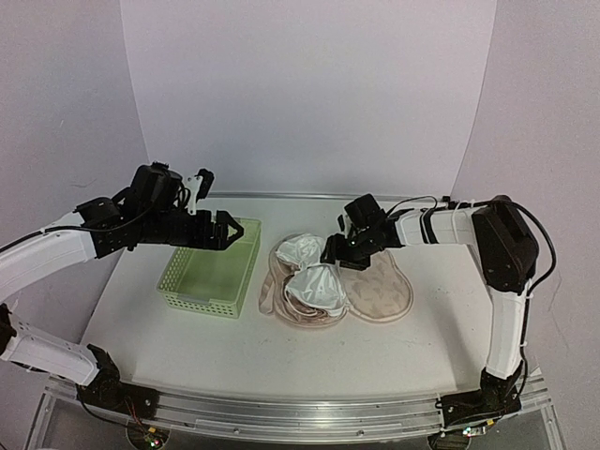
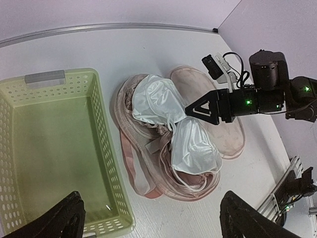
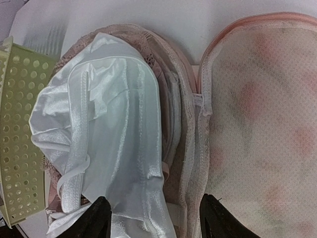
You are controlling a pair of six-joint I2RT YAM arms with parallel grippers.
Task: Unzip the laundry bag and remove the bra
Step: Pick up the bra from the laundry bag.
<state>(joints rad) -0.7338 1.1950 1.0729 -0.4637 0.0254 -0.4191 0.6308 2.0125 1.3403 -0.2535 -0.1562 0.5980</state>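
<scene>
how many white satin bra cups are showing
2. One white satin bra cup lies at the far end of the opened beige laundry bag, the other at its near end. More may be hidden beneath.

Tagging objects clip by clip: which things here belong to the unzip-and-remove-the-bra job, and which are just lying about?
Job: laundry bag, unzipped and lying open; white bra, on its half nearer the basket; right fingers, open above the bra.

Lying about: light green basket, empty, beneath the open left fingers.
</scene>
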